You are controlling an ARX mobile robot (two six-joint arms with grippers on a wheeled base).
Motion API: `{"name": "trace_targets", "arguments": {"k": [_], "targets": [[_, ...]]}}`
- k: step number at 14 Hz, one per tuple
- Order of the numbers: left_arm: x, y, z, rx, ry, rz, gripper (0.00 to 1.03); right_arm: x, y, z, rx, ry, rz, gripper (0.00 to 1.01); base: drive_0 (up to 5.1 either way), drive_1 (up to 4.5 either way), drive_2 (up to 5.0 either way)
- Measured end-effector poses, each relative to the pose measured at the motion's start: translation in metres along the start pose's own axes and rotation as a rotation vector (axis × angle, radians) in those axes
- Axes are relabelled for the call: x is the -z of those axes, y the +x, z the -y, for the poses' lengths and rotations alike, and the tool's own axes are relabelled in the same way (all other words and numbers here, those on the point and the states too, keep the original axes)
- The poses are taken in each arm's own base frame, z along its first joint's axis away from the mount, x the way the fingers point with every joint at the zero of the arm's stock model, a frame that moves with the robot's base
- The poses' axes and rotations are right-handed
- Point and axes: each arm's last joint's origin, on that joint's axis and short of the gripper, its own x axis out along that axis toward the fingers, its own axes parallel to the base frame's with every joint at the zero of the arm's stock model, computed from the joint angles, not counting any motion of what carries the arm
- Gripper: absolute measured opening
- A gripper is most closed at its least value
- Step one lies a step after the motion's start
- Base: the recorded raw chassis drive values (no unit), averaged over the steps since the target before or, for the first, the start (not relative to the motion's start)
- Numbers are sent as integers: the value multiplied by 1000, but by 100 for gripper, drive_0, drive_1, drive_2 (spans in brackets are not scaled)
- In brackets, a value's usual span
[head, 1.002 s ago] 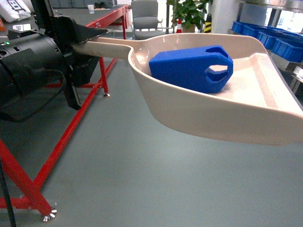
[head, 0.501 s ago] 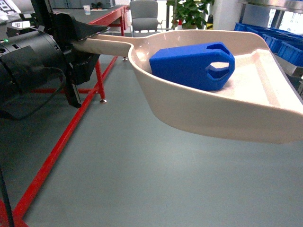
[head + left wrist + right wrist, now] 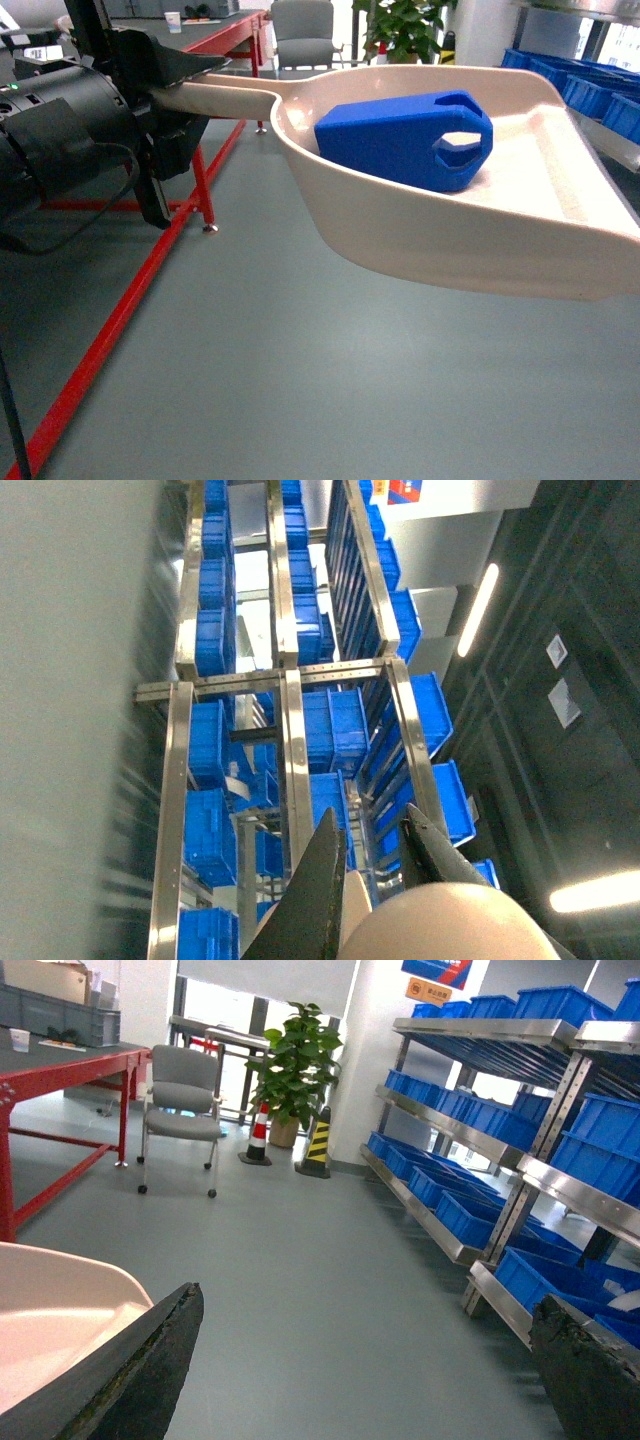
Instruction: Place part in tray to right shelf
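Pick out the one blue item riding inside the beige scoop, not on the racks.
The part: a blue block with a looped cut-out, lying in the tray. The blue crates all sit on steel shelving.

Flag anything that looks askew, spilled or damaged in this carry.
Nothing stands out. The blue part lies on its side inside the tray, no part of it over the rim. The left gripper clamps the tray's handle. Nothing spilled on the floor.

Black rounded arm (image 3: pixel 60 130), black cable (image 3: pixel 95 215)
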Motion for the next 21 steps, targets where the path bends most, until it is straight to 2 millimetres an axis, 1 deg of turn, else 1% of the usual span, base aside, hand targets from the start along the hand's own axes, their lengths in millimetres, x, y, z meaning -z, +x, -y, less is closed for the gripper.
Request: {"name": "trace_targets", "arguments": {"k": [21], "targets": [[0,0,0,0,0,-3,13,0,0,0,-1,-1,-1,98,-2,417,-421]]}}
